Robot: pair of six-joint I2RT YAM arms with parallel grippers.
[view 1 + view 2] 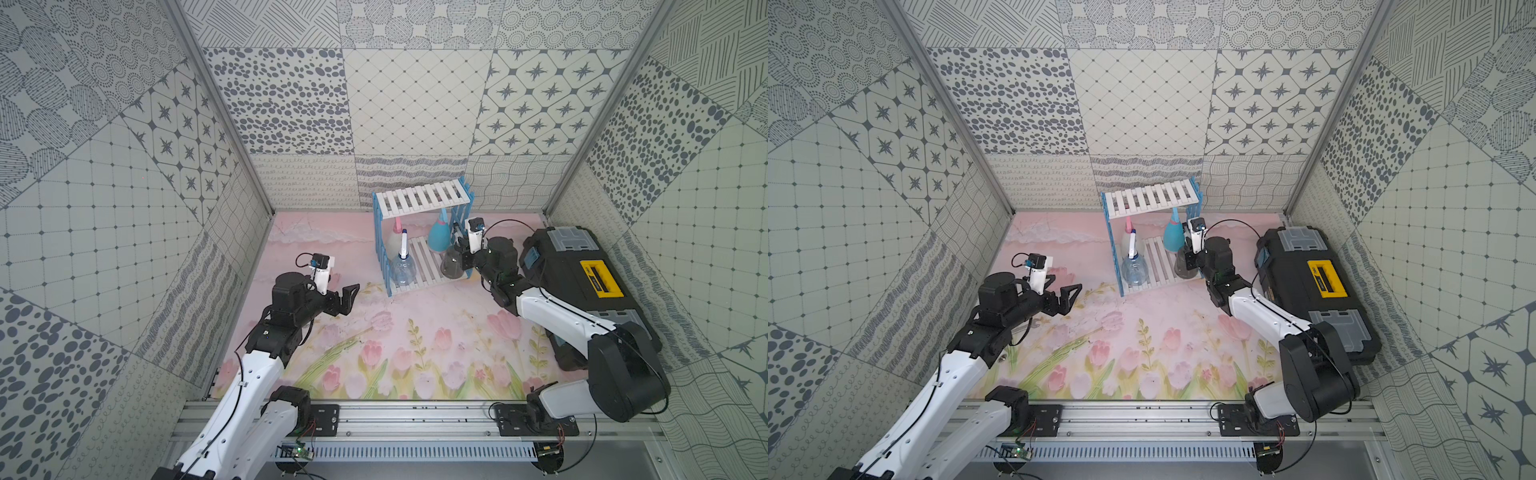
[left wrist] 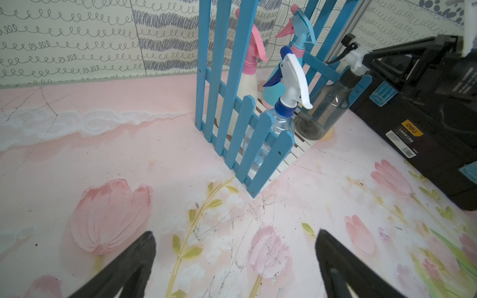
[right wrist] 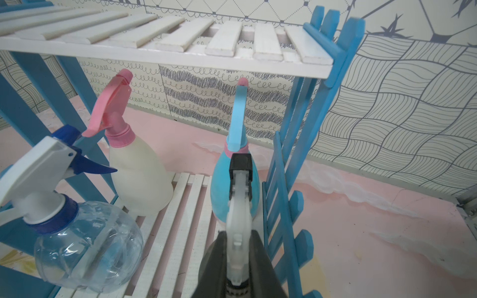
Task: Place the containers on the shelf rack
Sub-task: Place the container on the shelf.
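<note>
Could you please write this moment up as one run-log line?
right gripper: shut on smoky dark-grey see-through spray bottle, at lower tier of white-slatted blue-sided shelf rack | left gripper: open, empty

Three walls (image 1: 415, 104) closed in the space, papered in grey-on-white patches of dots, stars, lattices, squiggles and wavy lines. Bare metal posts (image 1: 230, 124) ran up the two back corners. The table (image 1: 415, 332) was pink, painted with tulips and green stems. A metal rail (image 1: 415, 419) crossed its near edge. A black toolbox (image 1: 557, 270) with a yellow handle lay by the right wall. Light was soft and even.
</note>
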